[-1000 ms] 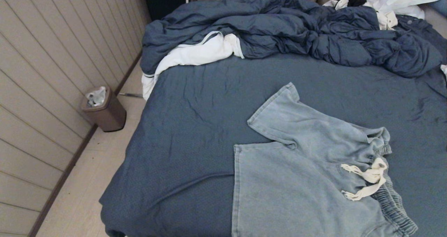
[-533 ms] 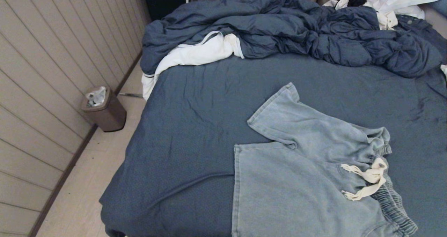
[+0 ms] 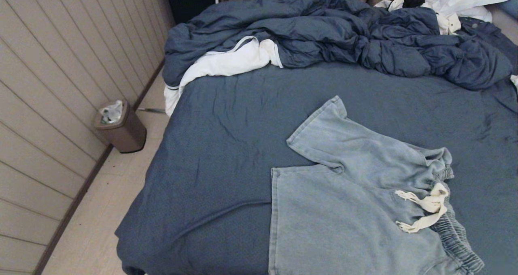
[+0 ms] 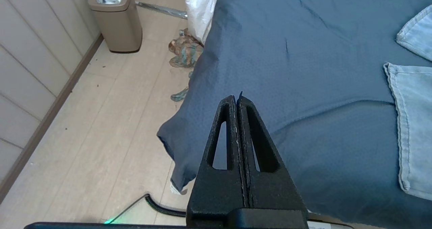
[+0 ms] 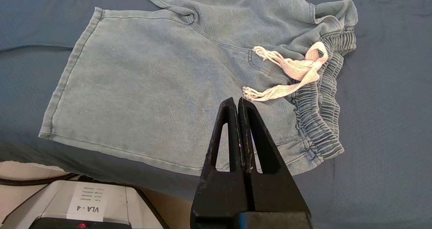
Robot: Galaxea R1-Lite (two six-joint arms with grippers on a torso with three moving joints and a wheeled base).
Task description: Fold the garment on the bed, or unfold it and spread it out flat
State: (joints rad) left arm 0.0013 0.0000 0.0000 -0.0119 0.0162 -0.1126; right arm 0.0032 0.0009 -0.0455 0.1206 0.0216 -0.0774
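Note:
The garment [image 3: 348, 210], light blue denim-look shorts, lies spread on the bed [image 3: 226, 145] near its front right, both legs pointing left and the ribbed waistband [image 3: 457, 234] at the right. A cream drawstring [image 3: 425, 210] rests in a loose knot by the waistband. Neither arm shows in the head view. My left gripper [image 4: 237, 97] is shut and empty, held above the bed's near left corner, left of the shorts' leg hem [image 4: 401, 121]. My right gripper [image 5: 237, 100] is shut and empty above the shorts [image 5: 152, 87], just short of the drawstring [image 5: 293, 70].
A crumpled dark blue duvet [image 3: 344, 32] fills the far side of the bed, with a white cloth [image 3: 226, 64] at its left end. A brown bin [image 3: 121, 127] stands on the floor by the panelled wall. Slippers [image 4: 185, 50] lie beside the bed.

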